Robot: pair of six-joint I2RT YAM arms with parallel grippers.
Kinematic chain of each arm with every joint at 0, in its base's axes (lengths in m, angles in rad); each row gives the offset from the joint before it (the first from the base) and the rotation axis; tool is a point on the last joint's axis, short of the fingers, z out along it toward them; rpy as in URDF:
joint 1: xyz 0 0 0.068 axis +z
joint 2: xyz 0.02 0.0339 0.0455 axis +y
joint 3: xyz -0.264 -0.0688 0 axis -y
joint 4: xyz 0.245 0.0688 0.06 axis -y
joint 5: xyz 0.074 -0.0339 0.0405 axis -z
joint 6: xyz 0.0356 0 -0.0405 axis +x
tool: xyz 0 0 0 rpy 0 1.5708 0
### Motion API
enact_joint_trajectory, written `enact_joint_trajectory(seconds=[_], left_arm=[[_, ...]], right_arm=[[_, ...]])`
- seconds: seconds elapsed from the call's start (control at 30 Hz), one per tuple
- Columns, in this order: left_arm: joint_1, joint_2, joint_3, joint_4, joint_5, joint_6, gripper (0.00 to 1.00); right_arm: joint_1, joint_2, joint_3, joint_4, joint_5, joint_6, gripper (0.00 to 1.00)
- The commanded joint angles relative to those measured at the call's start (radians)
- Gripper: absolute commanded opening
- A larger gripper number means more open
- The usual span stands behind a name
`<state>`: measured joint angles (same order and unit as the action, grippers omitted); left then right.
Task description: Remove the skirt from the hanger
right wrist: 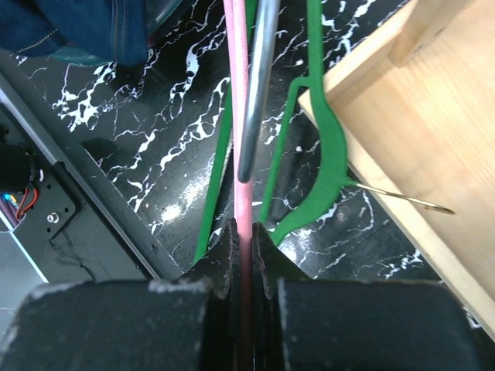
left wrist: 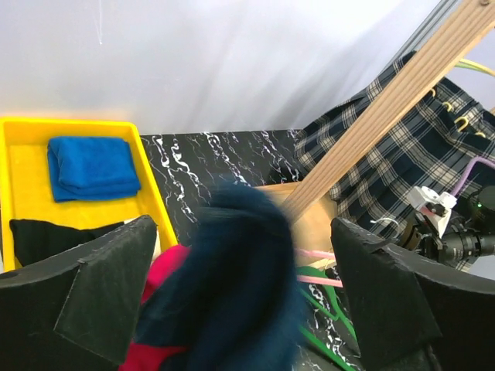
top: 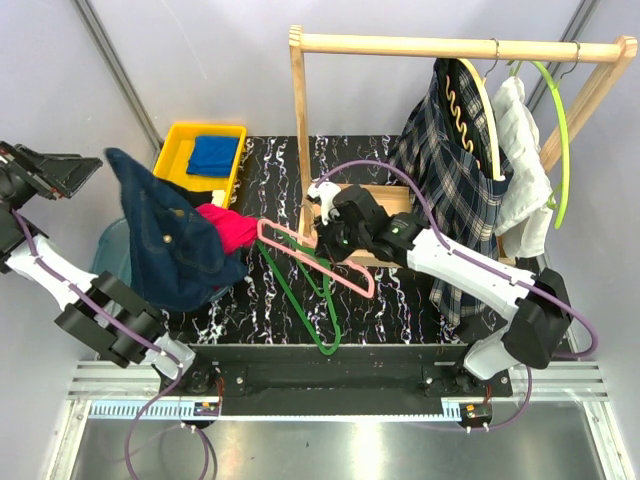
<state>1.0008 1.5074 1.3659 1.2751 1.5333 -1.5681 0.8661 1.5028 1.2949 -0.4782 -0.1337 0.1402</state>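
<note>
1. The denim skirt is off the hanger [top: 487,108], dropping into the bin at the left.
2. The right gripper [right wrist: 242,232] is pinching the pink hanger [right wrist: 238,116], fingers clenched tight on its thin bar, with a green hanger [right wrist: 329,147] lying under it on the marbled table [top: 265,165].
3. The left gripper [top: 70,168] is hovering far left with its fingers [left wrist: 93,294] spread wide, grasping nothing. The denim garment [top: 170,240] is showing as a blur between them.
4. The left gripper is close to the skirt.
</note>
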Motion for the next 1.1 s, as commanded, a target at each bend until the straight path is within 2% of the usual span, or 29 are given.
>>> enact_joint_trajectory(seconds=[0.0, 0.13, 0.27, 0.43, 0.47, 0.5, 0.57, 0.6, 0.63, 0.7, 0.73, 0.87, 0.93, 1.0, 1.07], left_arm=[[0.002, -0.091, -0.005, 0.391, 0.12, 0.007, 0.99], [0.01, -0.101, 0.033, 0.385, 0.093, -0.052, 0.99], [0.013, -0.061, 0.21, 0.377, 0.05, -0.185, 0.99], [-0.007, -0.047, 0.337, 0.366, -0.077, -0.306, 0.99], [-0.014, -0.05, 0.34, 0.368, -0.09, -0.332, 0.99], [-0.021, -0.068, 0.341, 0.368, -0.119, -0.339, 0.99], [-0.037, -0.091, 0.331, 0.368, -0.146, -0.336, 0.99], [-0.045, -0.111, 0.331, 0.354, -0.16, -0.331, 0.99], [-0.071, -0.121, 0.328, 0.33, -0.163, -0.316, 0.99], [-0.108, -0.142, 0.329, 0.232, -0.174, -0.258, 0.99], [-0.12, -0.151, 0.331, 0.204, -0.177, -0.242, 0.99], [-0.165, -0.182, 0.329, 0.139, -0.191, -0.19, 0.99], [-0.183, -0.19, 0.325, 0.122, -0.193, -0.182, 0.99], [-0.2, -0.196, 0.32, 0.103, -0.193, -0.175, 0.99], [-0.211, -0.199, 0.32, 0.048, -0.19, -0.147, 0.99]], right_arm=[[0.022, 0.019, 0.01, 0.069, -0.029, 0.015, 0.0], [0.027, 0.063, 0.011, 0.087, -0.033, 0.013, 0.0], [0.037, 0.115, -0.008, 0.115, -0.063, 0.032, 0.0], [0.042, 0.183, -0.034, 0.156, -0.086, 0.053, 0.0], [0.042, 0.186, -0.042, 0.156, -0.081, 0.053, 0.03], [0.042, 0.186, -0.048, 0.156, -0.076, 0.055, 0.22], [0.043, 0.175, -0.068, 0.156, -0.054, 0.05, 0.42], [0.042, 0.16, -0.072, 0.158, -0.041, 0.05, 0.61], [0.042, 0.152, -0.075, 0.155, -0.012, 0.047, 0.72], [0.042, 0.113, -0.065, 0.138, 0.041, 0.032, 0.85], [0.043, 0.096, -0.06, 0.132, 0.061, 0.029, 0.99], [0.042, -0.012, 0.073, 0.012, 0.192, 0.006, 1.0], [0.042, -0.081, 0.159, -0.113, 0.301, 0.016, 1.0], [0.042, -0.14, 0.337, -0.239, 0.409, 0.085, 1.0], [0.04, -0.186, 0.488, -0.269, 0.434, 0.157, 1.0]])
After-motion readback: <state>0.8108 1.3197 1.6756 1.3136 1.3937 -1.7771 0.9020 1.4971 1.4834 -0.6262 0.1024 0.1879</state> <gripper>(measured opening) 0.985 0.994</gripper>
